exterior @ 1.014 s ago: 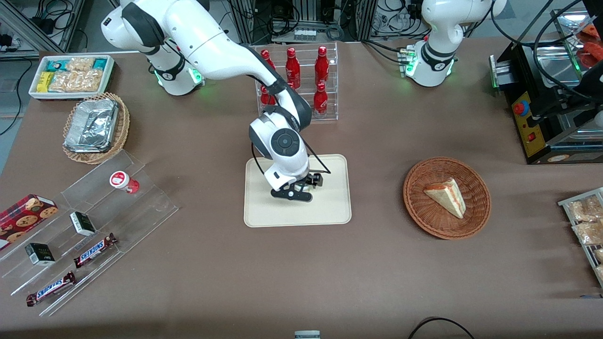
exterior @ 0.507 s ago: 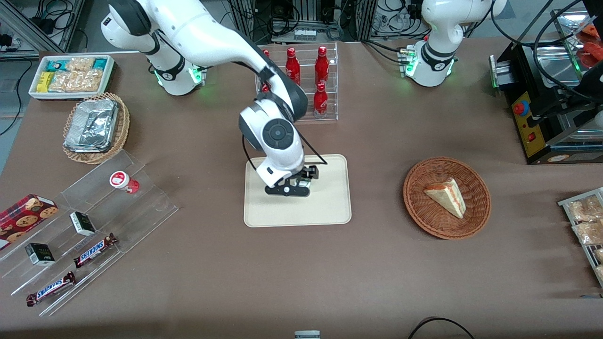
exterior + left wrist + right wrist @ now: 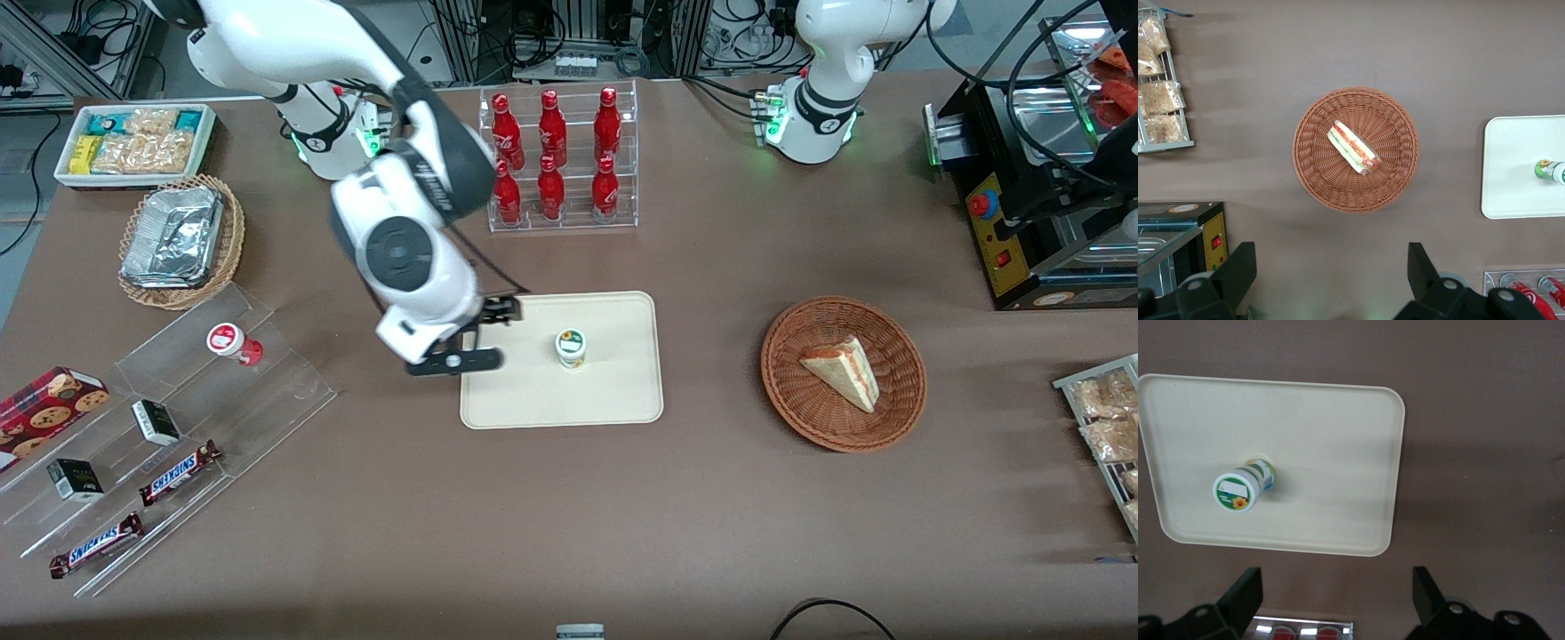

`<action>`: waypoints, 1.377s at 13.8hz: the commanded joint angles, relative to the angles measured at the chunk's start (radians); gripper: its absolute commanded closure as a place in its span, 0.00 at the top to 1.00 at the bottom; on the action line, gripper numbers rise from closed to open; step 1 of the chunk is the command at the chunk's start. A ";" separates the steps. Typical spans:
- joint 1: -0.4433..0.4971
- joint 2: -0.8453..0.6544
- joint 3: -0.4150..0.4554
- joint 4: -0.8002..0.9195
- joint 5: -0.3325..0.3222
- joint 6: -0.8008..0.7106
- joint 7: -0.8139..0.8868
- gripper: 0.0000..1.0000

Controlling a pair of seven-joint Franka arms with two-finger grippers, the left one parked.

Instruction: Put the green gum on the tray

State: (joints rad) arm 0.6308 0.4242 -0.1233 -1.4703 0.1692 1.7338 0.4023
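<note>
The green gum (image 3: 571, 348) (image 3: 1241, 489) (image 3: 1548, 170), a small white canister with a white-and-green lid, stands upright on the cream tray (image 3: 613, 391) (image 3: 1331, 440) (image 3: 1511, 167), near its middle. My right gripper (image 3: 455, 360) (image 3: 1337, 590) hangs raised above the tray's edge toward the working arm's end, well apart from the gum. It is open, its black fingers (image 3: 1248, 590) spread wide with nothing between them.
A clear rack of red bottles (image 3: 560, 160) stands farther from the front camera than the tray. A wicker basket (image 3: 791, 391) with a sandwich lies toward the parked arm's end. The acrylic stepped shelf (image 3: 293, 382) carries a red-lidded canister (image 3: 233, 342) and snack bars.
The gripper, earlier low over the tray and covering the gum, has let go, risen and swung toward the working arm's end. The gum now stands free on the tray.
</note>
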 commanded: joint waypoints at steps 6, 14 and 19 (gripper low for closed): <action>-0.198 -0.146 0.008 -0.108 -0.014 -0.102 -0.350 1.00; -0.506 -0.314 0.028 -0.318 -0.077 0.016 -0.686 1.00; -0.588 -0.421 0.036 -0.370 -0.096 -0.028 -0.675 1.00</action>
State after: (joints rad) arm 0.0769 0.0789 -0.1036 -1.7841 0.0896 1.7168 -0.2776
